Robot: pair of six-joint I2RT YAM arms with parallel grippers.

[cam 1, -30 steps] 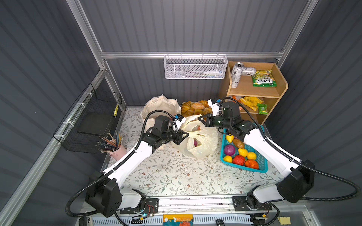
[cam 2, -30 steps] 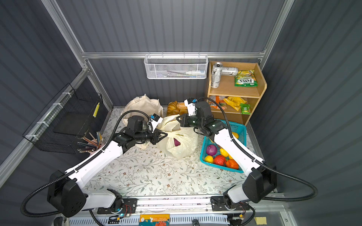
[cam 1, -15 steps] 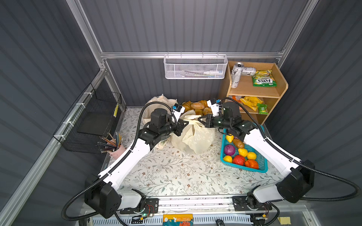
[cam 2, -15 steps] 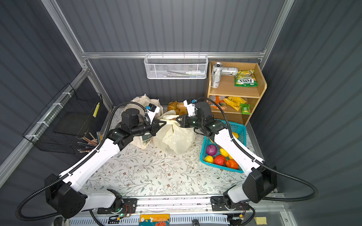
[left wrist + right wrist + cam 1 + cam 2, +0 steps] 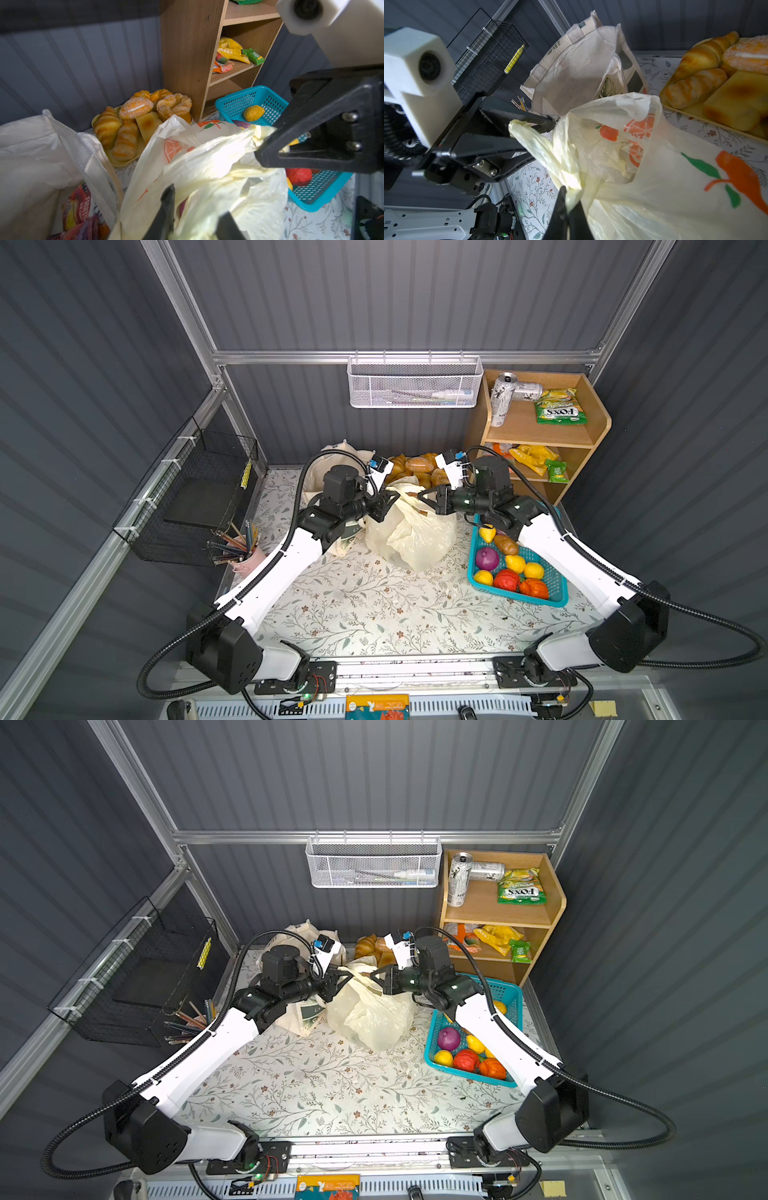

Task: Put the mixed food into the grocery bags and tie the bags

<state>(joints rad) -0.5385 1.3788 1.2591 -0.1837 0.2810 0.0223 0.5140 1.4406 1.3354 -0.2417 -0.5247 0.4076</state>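
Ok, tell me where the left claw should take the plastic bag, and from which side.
Take the free handle of the plastic bag, the bunched strip sticking out toward the left claw. Probably best to come in level from the side of the canvas tote: the strip lies between its open jaws, opposite the handle that the right claw pinches.

The floral surface (image 5: 374, 614) carries a plastic bag (image 5: 411, 535), with a tote (image 5: 330, 458) to its left, a bread tray (image 5: 417, 466) behind and a basket (image 5: 553, 577) to its right.
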